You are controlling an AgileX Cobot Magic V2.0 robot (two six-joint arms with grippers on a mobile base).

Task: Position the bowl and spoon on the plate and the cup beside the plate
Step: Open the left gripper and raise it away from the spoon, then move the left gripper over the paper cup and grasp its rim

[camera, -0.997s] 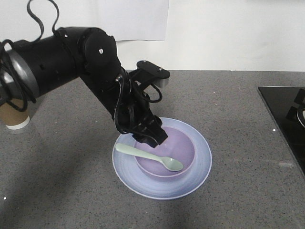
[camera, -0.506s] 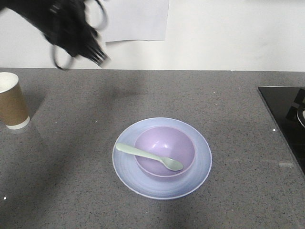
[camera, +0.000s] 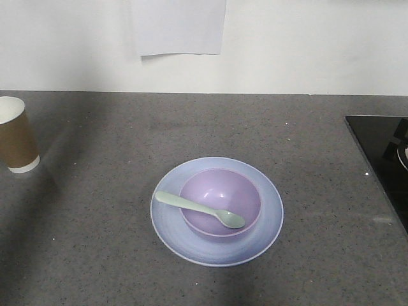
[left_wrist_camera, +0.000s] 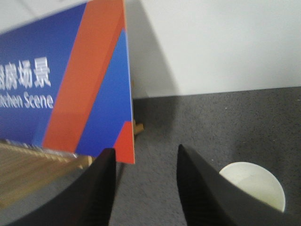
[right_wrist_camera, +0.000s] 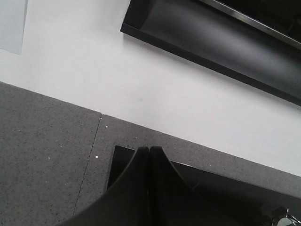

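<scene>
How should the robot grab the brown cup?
Around its side wall, partway up, coming in level from the side. The cup stands upright with open counter around it, and its round wall fits between the open left tool's fingers. Squeeze gently, as a hard squeeze would probably crush it.

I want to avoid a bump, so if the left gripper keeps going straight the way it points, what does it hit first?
Probably the blue and orange sign board, which stands ahead of the open left gripper on the grey countertop. The cup sits off to one side, out of that line. Depth is unclear.
</scene>
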